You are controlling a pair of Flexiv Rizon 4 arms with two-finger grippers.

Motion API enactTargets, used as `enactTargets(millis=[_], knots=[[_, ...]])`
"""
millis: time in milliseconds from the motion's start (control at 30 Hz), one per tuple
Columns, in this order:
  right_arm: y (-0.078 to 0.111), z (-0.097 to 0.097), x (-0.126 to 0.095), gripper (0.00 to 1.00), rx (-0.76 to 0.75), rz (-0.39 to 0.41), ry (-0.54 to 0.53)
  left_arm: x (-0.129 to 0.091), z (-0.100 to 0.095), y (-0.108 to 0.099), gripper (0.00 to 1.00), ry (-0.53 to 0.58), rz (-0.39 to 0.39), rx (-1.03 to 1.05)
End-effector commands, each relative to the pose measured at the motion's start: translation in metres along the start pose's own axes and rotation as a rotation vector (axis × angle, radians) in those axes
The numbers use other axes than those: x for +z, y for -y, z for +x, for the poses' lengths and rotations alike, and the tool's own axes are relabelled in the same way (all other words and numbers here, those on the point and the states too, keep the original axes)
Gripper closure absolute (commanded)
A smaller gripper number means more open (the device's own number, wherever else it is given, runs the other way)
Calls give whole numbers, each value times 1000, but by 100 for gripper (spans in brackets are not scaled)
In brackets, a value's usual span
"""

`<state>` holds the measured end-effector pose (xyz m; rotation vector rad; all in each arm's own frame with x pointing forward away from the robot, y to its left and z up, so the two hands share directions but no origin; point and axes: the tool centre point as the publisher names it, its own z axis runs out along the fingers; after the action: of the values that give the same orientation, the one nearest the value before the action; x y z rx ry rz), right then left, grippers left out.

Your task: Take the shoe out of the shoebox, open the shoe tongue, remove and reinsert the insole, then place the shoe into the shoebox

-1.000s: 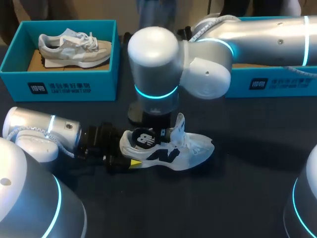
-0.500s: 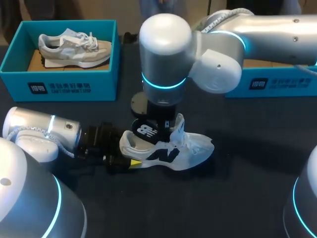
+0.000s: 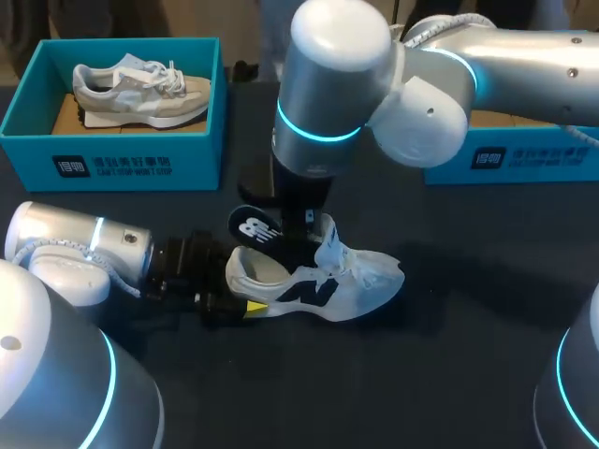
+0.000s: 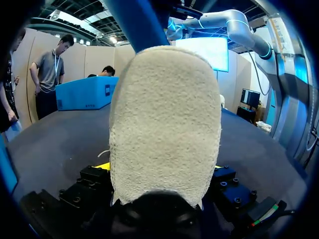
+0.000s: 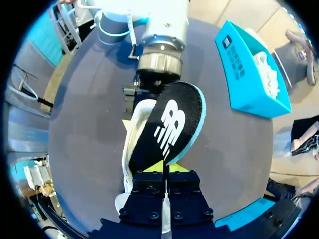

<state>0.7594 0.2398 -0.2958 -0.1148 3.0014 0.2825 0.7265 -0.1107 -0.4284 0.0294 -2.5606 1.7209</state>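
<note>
A white shoe [image 3: 351, 281] with a dark side logo lies on the dark table, toe pointing right. My left gripper [image 3: 241, 301] comes in from the left, its fingers against both sides of the heel. That fuzzy heel [image 4: 164, 124] fills the space between the fingers in the left wrist view. My right gripper [image 3: 304, 229] hangs over the shoe's opening, shut on the side edge of the black insole [image 3: 255, 227]. The insole [image 5: 169, 127] is lifted partly out of the shoe [image 5: 132, 144], tilted, with its white logo and pale blue edge showing.
A teal shoebox [image 3: 37, 140] at the back left holds a grey shoe [image 3: 140, 89]. A second teal box [image 3: 524, 154] stands at the back right, largely hidden behind my right arm. Bare dark tabletop lies in front of and to the right of the white shoe.
My right gripper has risen with the insole, drawing it up out of the shoe. The right arm's elbow has shifted right and up. The left arm and the shoe have stayed put.
</note>
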Motion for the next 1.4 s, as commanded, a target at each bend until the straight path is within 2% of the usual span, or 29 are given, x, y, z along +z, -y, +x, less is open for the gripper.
enactTargets(millis=[33, 333, 567, 600, 633, 667, 933, 1400], knots=[[-4, -3, 0, 100, -21, -23, -16, 6, 0, -3, 100, -1, -4, -1], [-23, -2, 12, 100, -68, -87, -63, 6, 0, -3, 100, -1, -4, -1], [-30, 0, 10, 100, -71, -119, -93, 6, 0, -3, 100, -1, -4, -1], [-31, 1, 9, 65, -74, -118, -103, 6, 0, -3, 100, -1, -4, -1], [-31, 2, 8, 57, -74, -115, -109, 6, 0, -3, 100, -1, -4, -1], [-30, 2, 6, 0, -63, -115, -123, 6, 0, -3, 100, -1, -4, -1], [-24, 6, 0, 0, -6, -97, -253, 6, 0, -3, 100, -1, -4, -1], [-22, 5, -3, 0, -3, -102, -244, 6, 0, -3, 100, -1, -4, -1]])
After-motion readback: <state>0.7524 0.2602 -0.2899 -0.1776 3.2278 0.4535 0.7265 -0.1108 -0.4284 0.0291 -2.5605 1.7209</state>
